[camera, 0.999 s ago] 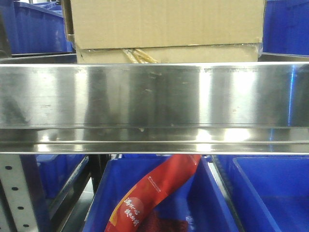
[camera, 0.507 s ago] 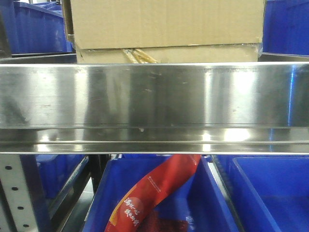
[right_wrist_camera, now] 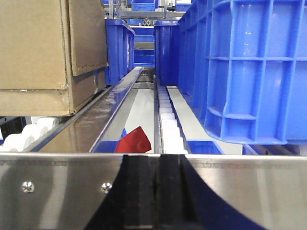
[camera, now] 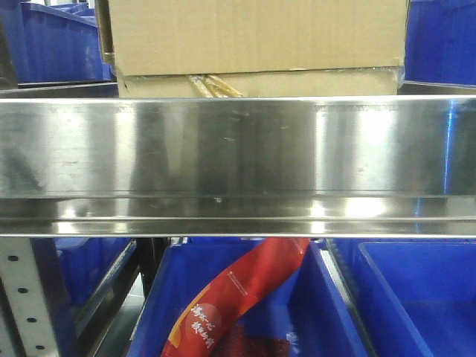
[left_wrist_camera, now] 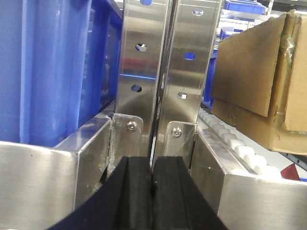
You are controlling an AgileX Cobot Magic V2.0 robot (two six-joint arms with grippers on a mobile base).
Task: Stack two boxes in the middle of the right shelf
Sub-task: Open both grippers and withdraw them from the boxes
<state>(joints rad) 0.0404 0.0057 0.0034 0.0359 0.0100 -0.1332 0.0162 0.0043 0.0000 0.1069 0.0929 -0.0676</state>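
plain brown boxes (camera: pixel 256 44), mirror-steel shelf (camera: pixel 238 149), blue bins (camera: pixel 416 297)

The only writing that shows is on a red packet (camera: pixel 242 294) lying in a blue bin (camera: pixel 327 312) under the steel shelf (camera: pixel 238 149) in the front view. It carries a small patch of cream and red Chinese characters near its lower end, too small and blurred to read. The cardboard boxes carry no visible print.

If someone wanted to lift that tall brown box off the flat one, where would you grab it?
Probably by the tall box's two end walls, one gripper per side. It is wide, its underside lies flat on the flat box, and the shelf rim blocks a low frontal approach.
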